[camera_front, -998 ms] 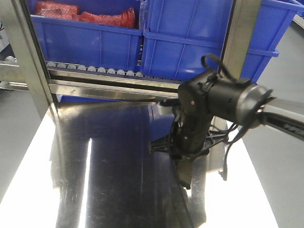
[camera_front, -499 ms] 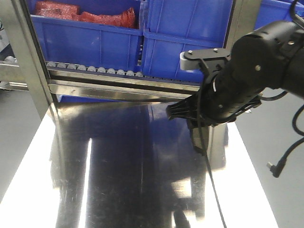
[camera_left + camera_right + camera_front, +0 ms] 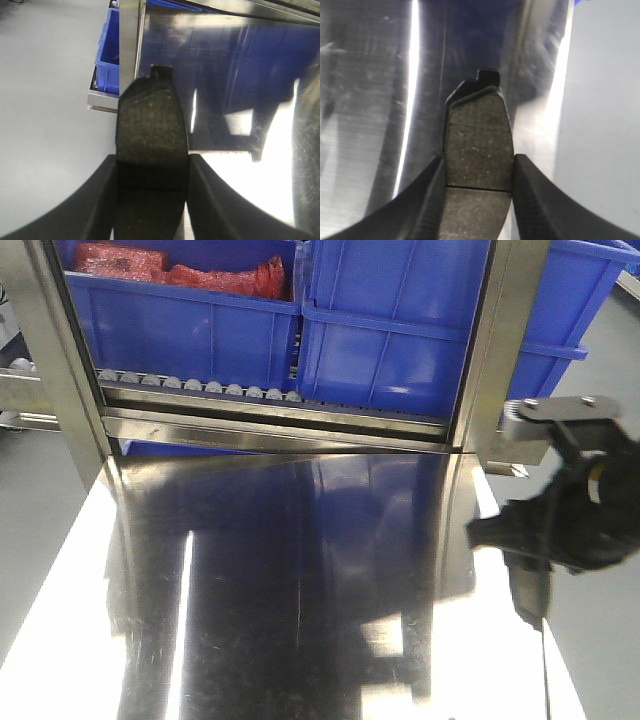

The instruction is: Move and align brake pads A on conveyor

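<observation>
Standing on end between the fingers of the left gripper [image 3: 151, 171], a brake pad [image 3: 151, 135] shows its speckled friction face, with the cross groove low down and the notched backing tab at the top. The jaws are closed narrowly on its long edges. It hangs over the left edge of the steel tabletop [image 3: 240, 90], with a blue bin [image 3: 107, 55] and grey floor beyond. A second brake pad [image 3: 479, 140] is pinched the same way in the right gripper [image 3: 479, 172], above the tabletop's right edge. In the front view the right arm [image 3: 565, 510] is a blur at the table's right side, apart from the blue crates [image 3: 400, 330] and the roller row [image 3: 200, 386]. A roller conveyor appears in the front view, but no other pads appear in any view. By my judgement two pads are lifted and being carried. Setting them on the belt, aligning them and fetching the rest are not yet done.
</observation>
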{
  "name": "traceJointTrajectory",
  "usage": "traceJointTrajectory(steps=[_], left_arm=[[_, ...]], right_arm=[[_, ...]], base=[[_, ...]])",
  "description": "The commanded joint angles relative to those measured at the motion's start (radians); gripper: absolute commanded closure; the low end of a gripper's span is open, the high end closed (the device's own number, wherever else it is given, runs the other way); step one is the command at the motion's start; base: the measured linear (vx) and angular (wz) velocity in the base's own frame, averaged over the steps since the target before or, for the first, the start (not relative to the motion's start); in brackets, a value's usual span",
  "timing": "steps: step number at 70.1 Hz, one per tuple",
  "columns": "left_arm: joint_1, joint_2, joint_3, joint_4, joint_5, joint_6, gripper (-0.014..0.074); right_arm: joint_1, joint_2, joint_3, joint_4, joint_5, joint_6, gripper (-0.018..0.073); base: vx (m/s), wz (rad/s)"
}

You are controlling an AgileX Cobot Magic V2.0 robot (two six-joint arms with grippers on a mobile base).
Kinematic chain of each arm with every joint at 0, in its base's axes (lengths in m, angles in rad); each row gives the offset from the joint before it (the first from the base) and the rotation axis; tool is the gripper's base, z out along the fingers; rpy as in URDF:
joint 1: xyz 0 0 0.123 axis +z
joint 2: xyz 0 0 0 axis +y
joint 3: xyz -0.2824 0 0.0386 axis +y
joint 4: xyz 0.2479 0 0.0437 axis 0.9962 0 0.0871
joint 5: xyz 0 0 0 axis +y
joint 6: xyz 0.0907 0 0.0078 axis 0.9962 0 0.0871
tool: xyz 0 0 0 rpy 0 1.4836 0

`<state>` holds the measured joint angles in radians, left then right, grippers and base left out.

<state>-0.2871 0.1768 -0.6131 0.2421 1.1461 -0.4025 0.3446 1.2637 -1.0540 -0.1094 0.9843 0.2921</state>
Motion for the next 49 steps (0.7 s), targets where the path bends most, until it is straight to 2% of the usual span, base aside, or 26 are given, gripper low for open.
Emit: traceJointTrajectory(steps=[1, 29, 37, 49], left_arm=[[0.0, 0.014, -0.029, 0.017, -0.089, 0.002, 0.0603], [0.0, 0.014, -0.029, 0.017, -0.089, 0.002, 0.0603], [0.0, 0.014, -0.029, 0.017, -0.089, 0.002, 0.0603], [0.0, 0.014, -0.029, 0.017, -0.089, 0.002, 0.0603]], right_arm=[[-0.056, -0.112, 0.034, -0.016, -0.055, -0.015, 0.0571], [-0.298, -0.536, 0.258, -0.01, -0.015, -0.029, 0.0566], [-0.325, -0.647, 0.301, -0.01, -0.011, -0.029, 0.0566], [-0.325, -0.798, 0.354, -0.018, -0.006, -0.029, 0.0566]], base=[[0.0, 0.0], [0.0, 0.0], [0.0, 0.0], [0.0, 0.0]])
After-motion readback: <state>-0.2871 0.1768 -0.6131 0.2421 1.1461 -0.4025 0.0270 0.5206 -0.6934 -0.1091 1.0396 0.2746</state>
